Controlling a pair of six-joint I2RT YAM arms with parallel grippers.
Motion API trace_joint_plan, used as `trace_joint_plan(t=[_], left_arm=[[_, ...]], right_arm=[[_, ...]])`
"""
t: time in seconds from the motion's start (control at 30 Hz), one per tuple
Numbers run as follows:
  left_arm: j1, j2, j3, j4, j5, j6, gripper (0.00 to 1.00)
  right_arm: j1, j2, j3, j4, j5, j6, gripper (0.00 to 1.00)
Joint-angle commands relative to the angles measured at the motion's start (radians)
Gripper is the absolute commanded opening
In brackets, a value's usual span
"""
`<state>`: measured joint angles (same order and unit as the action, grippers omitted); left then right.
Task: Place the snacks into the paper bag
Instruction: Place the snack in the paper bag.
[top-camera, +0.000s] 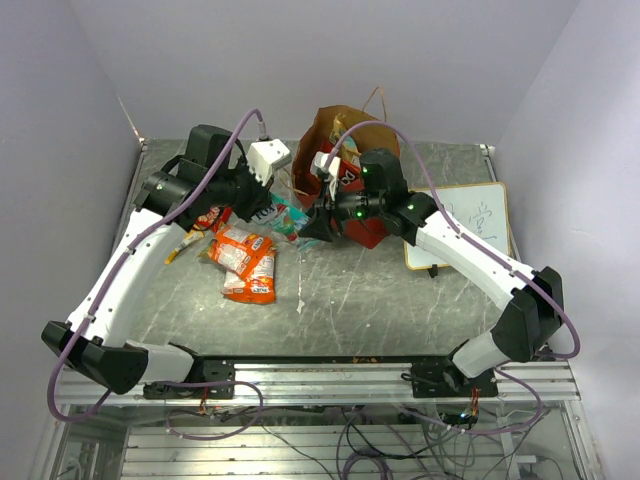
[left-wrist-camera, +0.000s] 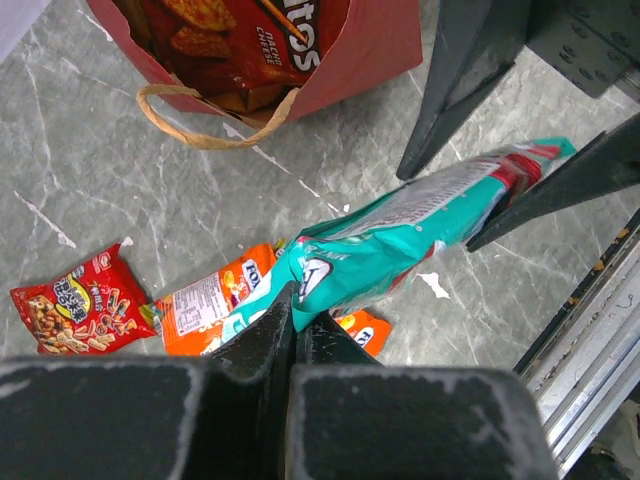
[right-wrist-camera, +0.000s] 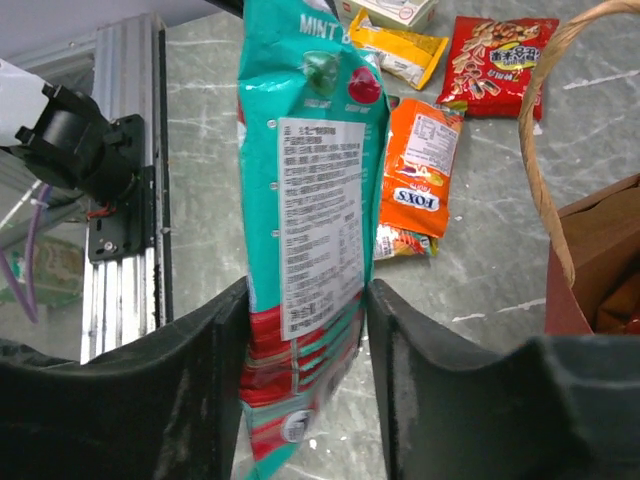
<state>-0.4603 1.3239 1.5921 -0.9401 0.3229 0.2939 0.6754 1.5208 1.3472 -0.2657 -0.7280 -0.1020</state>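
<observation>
The left gripper (left-wrist-camera: 293, 302) was clenched on one end of a teal mint packet (left-wrist-camera: 400, 228), its fingers pinched tight together over the crinkled foil. The packet hung in the air above the desk (top-camera: 350, 300), stretched between the two arms, just beside the front of the red paper bag (top-camera: 325, 122).

The right gripper (right-wrist-camera: 306, 290) straddled the packet's other end. In the right wrist view its two fingers (right-wrist-camera: 205, 350) stood on either side of the packet, right against its edges. Whether they were actually squeezing it or only flanking it could not be told.

The paper bag stood upright at the far middle of the desk, mouth open, with a Doritos nacho cheese bag (left-wrist-camera: 225, 30) already inside. One twisted paper handle (left-wrist-camera: 200, 138) drooped over its near rim.

Other snacks lay flat on the desk below and to the left of the held packet:
- an orange FOX'S packet (right-wrist-camera: 420, 165)
- a red packet printed with nuts (right-wrist-camera: 500, 60)
- a yellow packet (right-wrist-camera: 400, 45), next to the red one

A wood-framed whiteboard (top-camera: 470, 215) lay on the right side of the desk, partly under the right arm.
</observation>
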Motion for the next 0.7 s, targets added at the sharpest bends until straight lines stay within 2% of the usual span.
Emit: trace_joint_plan(t=[0.0,0.2,0.37,0.43,0.67], left_arm=[[-0.002,-0.036,0.024,0.066,0.046,-0.040,0.07],[0.030,-0.068,-0.006,0.084,0.085,-0.037,0.09],[0.093,-0.124,-0.033,0.108,0.216,-0.029,0.36],[0.118,-0.143,-0.030,0.109,0.232,-0.029,0.44],[0.259,-0.214,-0.036,0.130,0.268,-0.049,0.66]], right_arm=[[0.004,-0.010,0.012,0.004,0.005,-0.047,0.40],[-0.001,-0.031,0.060,-0.087,-0.006,-0.160,0.16],[-0.016,-0.046,0.102,-0.169,-0.037,-0.239,0.04],[-0.027,-0.054,0.124,-0.193,-0.047,-0.253,0.01],[-0.131,-0.086,0.207,-0.245,-0.115,-0.223,0.00]])
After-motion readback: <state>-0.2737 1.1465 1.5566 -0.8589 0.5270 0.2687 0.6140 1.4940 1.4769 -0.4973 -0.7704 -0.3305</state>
